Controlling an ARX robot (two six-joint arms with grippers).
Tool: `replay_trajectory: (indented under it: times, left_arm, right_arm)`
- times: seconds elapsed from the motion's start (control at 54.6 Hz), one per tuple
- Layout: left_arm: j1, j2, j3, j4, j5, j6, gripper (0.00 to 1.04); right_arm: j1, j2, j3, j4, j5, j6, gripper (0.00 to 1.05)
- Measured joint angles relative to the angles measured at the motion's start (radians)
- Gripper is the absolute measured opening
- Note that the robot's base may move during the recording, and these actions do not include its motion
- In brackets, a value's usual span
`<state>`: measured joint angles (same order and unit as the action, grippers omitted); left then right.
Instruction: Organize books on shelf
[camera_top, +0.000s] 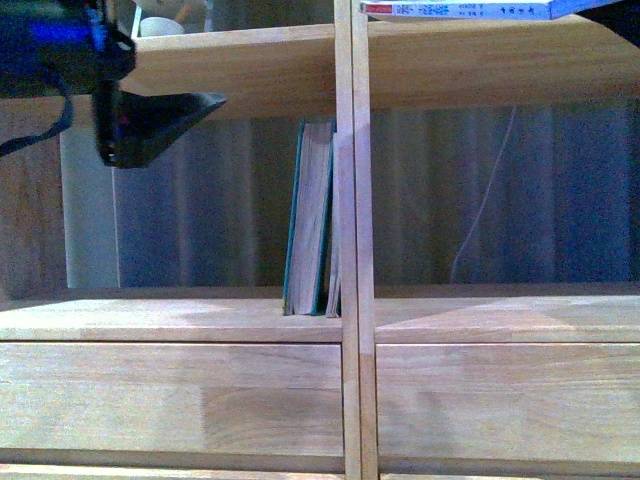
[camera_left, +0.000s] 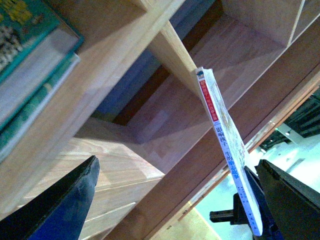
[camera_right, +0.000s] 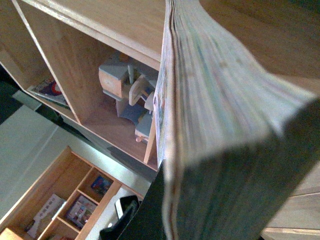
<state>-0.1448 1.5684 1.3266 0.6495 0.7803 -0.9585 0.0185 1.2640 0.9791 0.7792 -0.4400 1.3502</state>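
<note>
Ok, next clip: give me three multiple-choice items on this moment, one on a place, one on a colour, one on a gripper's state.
1. Where is the white paperback?
A) held in the right gripper, in front of the upper shelf board, right of the central divider
B) inside a drawer
C) standing beside the upright book

2. What colour is the cover of the thick upright book?
A) red
B) teal
C) yellow

3. How is the left gripper?
A) shut on a book
B) open, holding nothing
C) out of every view

Answers:
1 A: the front view shows it held in the right gripper, in front of the top right board.
2 B: teal edges frame its pale pages.
3 B: the left wrist view shows its jaws spread wide and touching nothing.
</note>
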Motion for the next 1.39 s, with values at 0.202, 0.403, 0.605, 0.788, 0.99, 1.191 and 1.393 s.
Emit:
replay_trajectory:
  times: [0.202,0.403,0.605,0.788,0.99,1.191,1.393]
  left_arm:
    - [-0.172,0.058,0.031,0.058,-0.018,-0.037,0.98]
    - [-0.247,0.081,0.042,0.112,-0.028,-0.046,0.98]
    - [-0.261,0.090,0.063,0.116,-0.056,-0.043,0.98]
    - [-0.266,0.091,0.070,0.088,-0.091,0.000,0.71]
    - [-0.275,0.091,0.070,0.114,-0.092,0.010,0.47]
    - [-0.260,0.088,0.069,0.192,-0.129,-0.042,0.10]
    - [-0.176,0.008,0.005,0.191,-0.179,-0.014,0.07]
  right_arm:
    - [0.066,-0.005,-0.009,0.041,-0.045,-0.038,0.07]
    - [0.097,-0.040,-0.058,0.060,-0.079,-0.039,0.07]
    - [0.113,-0.069,-0.106,0.079,-0.112,-0.038,0.07]
    - [0.134,-0.079,-0.124,0.100,-0.122,-0.038,0.07]
    - [0.146,-0.079,-0.133,0.132,-0.121,-0.034,0.07]
    - [0.144,-0.080,-0.137,0.102,-0.125,-0.091,0.39]
    - [0.071,-0.088,-0.158,0.095,-0.132,-0.103,0.72]
